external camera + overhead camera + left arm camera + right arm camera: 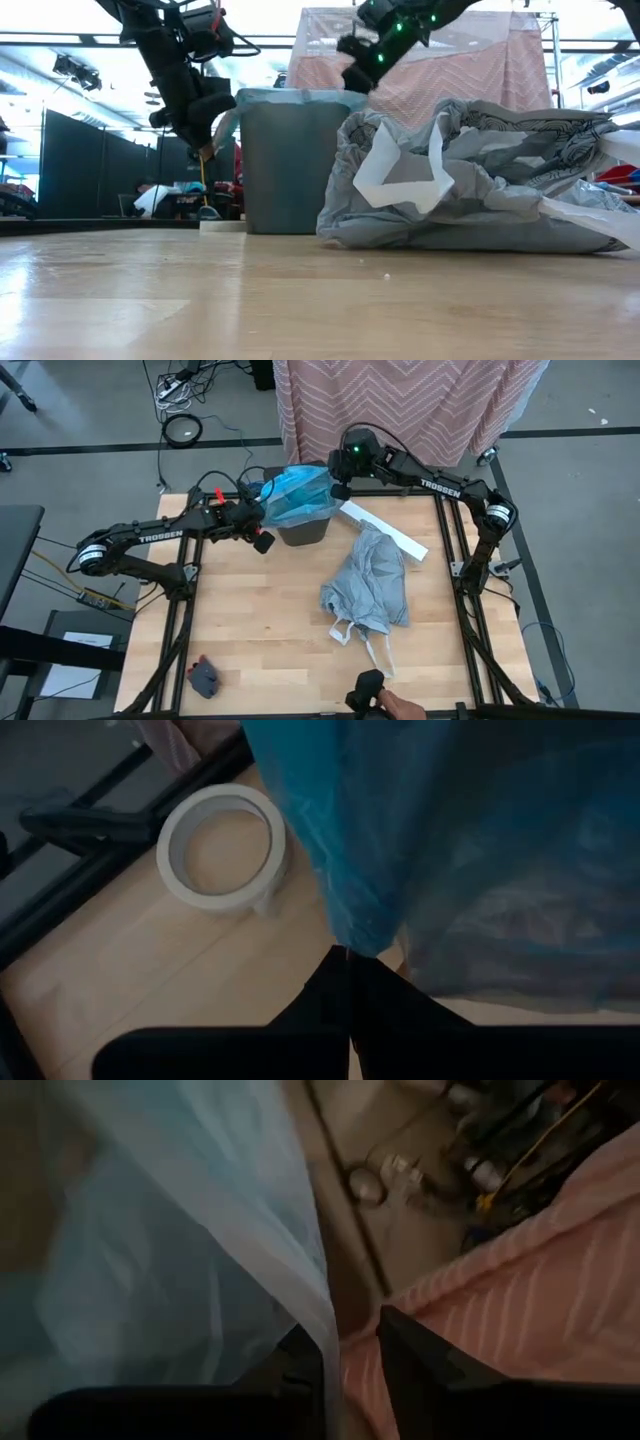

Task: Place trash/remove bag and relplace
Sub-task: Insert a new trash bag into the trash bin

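Blue plastic is pinched between the fingers of the left gripper (262, 512) at the left edge of the bin (303, 532); in the left wrist view the two fingers meet on a gathered fold of the blue bag (470, 850). The right gripper (338, 488) is at the bin's far right edge, its fingers slightly parted with the bag's film running between them; you cannot confirm a firm hold there. The blue bag sits draped over the bin mouth. The grey bag (370, 585), already removed, lies crumpled on the table (260, 640) just beside the bin, near the long white box (385, 528).

Watch for these faults:
- Thin film may tear if the two arms pull apart.
- If the right hold is loose, the rim may slip off and fall into the bin.
- Sideways pull may tip or drag the light bin.
- The white tape ring (222, 845) lies close to the left gripper; a low sweep may knock it.
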You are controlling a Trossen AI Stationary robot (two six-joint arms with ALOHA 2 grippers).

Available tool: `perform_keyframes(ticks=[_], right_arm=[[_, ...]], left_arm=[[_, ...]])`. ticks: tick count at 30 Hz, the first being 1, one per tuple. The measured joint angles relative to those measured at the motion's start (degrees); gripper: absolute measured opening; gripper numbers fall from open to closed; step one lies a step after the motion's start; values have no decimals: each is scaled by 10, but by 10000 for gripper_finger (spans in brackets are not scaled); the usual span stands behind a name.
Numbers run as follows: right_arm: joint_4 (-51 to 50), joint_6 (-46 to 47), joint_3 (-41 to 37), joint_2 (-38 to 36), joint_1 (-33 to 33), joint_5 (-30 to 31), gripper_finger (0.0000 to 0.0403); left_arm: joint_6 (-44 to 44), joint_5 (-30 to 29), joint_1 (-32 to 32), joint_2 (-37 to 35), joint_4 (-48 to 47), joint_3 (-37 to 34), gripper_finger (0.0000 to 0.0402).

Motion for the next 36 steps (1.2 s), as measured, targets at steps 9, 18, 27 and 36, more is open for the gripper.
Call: perform_keyframes(ticks=[9,18,27,36], right_arm=[[26,30,31,-3,3,-1,89],[-6,44,31,-3,5,-39,103],[-21,41,31,-9,15,-40,110],[-12,40,31,-35,30,-47,110]], left_arm=[[2,10,0,-19,-42,75,5],[54,84,0,-21,-48,102,20],[24,92,-36,-21,-91,102,61],[25,-25,-63,-16,-97,101,62]])
